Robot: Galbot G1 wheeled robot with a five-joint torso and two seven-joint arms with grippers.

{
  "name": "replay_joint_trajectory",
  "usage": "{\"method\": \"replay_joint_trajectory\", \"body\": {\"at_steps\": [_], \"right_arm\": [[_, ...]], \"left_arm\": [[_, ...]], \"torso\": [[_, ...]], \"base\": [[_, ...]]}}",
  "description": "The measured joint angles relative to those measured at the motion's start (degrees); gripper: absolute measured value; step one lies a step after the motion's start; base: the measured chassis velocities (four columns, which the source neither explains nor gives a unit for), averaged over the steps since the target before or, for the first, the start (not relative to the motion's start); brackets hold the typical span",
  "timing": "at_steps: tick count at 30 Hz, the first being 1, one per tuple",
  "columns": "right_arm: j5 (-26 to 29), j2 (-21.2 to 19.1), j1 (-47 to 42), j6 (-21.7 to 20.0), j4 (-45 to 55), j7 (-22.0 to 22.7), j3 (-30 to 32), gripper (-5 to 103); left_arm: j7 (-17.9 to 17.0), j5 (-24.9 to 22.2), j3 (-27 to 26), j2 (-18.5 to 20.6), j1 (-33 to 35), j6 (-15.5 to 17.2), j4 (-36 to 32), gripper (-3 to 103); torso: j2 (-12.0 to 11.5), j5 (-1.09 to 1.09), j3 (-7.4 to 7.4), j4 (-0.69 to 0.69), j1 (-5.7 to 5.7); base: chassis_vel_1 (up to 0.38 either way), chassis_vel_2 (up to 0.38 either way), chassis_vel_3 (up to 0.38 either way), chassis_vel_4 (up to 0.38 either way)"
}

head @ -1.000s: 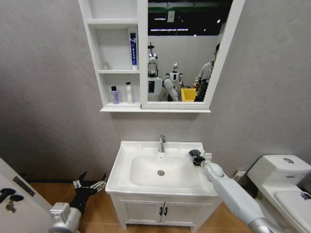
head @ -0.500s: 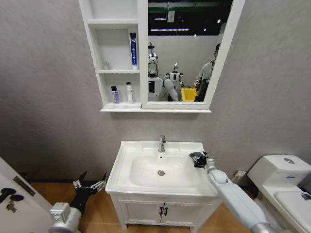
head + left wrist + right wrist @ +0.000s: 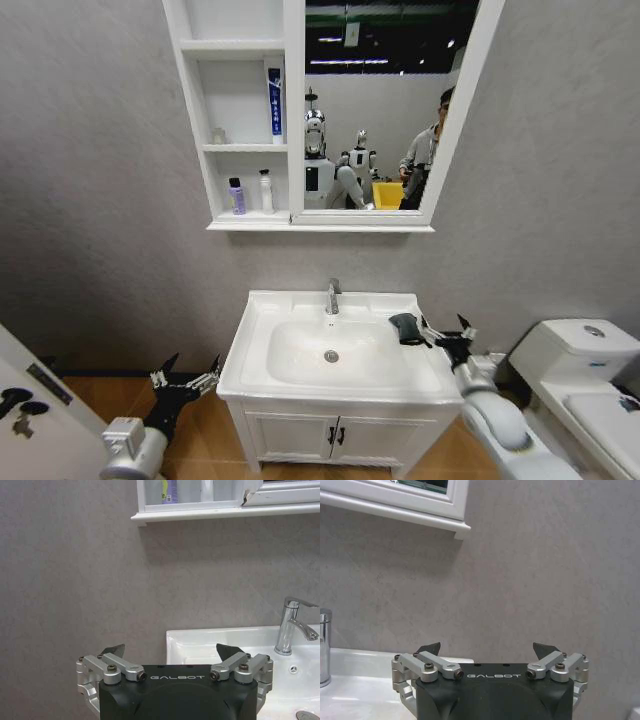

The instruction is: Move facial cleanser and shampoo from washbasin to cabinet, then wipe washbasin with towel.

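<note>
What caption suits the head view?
Towel lies on washbasin rim; open right gripper beside it.

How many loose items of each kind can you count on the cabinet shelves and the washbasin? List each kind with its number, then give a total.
Bottles: 2, purple and white, on the cabinet's bottom shelf
Tubes: 1, white and blue, middle shelf
Small jars: 1, middle shelf
Towels: 1, on the washbasin rim
Total: 5

Towel (image 3: 405, 328) on washbasin (image 3: 300, 375) rim, right of tap (image 3: 333, 296).
</note>
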Motion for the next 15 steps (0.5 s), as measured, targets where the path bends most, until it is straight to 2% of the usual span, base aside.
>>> {"method": "replay_joint_trajectory", "body": {"at_steps": [2,3,4,6,7,9,15], "right_arm": [[-0.11,5.36,-7.95,0.25,6.11,-0.29,2.95,100],[-0.11,5.36,-7.95,0.25,6.11,-0.29,2.95,100],[-0.79,7.72,-11.43,1.22,8.6,-0.56,3.81,100],[-1.79,9.82,-15.25,2.26,11.15,-0.7,4.31,100],[-1.79,9.82,-15.25,2.26,11.15,-0.7,4.31,100],[-1.36,11.37,-20.61,2.32,14.0,-0.81,4.5,100],[1.52,11.57,-25.27,1.16,20.22,-0.64,2.47,100]], "left_arm": [[0.01,0.0,0.0,0.0,-0.01,0.0,0.0,100],[0.01,0.0,0.0,0.0,-0.01,0.0,0.0,100],[0.0,0.0,0.0,0.0,0.0,0.0,0.0,100],[0.0,0.0,0.0,0.0,0.0,0.0,0.0,100],[0.0,0.0,0.0,0.0,0.0,0.0,0.0,100],[0.0,0.0,0.0,0.0,0.0,0.0,0.0,100],[0.0,0.0,0.0,0.0,0.0,0.0,0.0,100]], "torso": [[0.01,-0.02,0.0,-0.03,0.0],[0.01,-0.02,0.0,-0.03,0.0],[0.01,0.0,-0.01,-0.03,-0.01],[0.01,-0.01,0.0,0.01,-0.01],[0.01,-0.01,0.0,0.01,-0.01],[0.0,0.0,0.01,0.02,0.0],[0.0,0.0,0.01,0.01,0.0]], "base": [[0.0,0.0,0.0,0.0],[0.0,0.0,0.0,0.0],[0.0,0.0,0.0,0.0],[0.0,0.0,0.0,0.0],[0.0,0.0,0.0,0.0],[0.0,0.0,0.0,0.0],[0.0,0.0,0.0,0.0]]}}
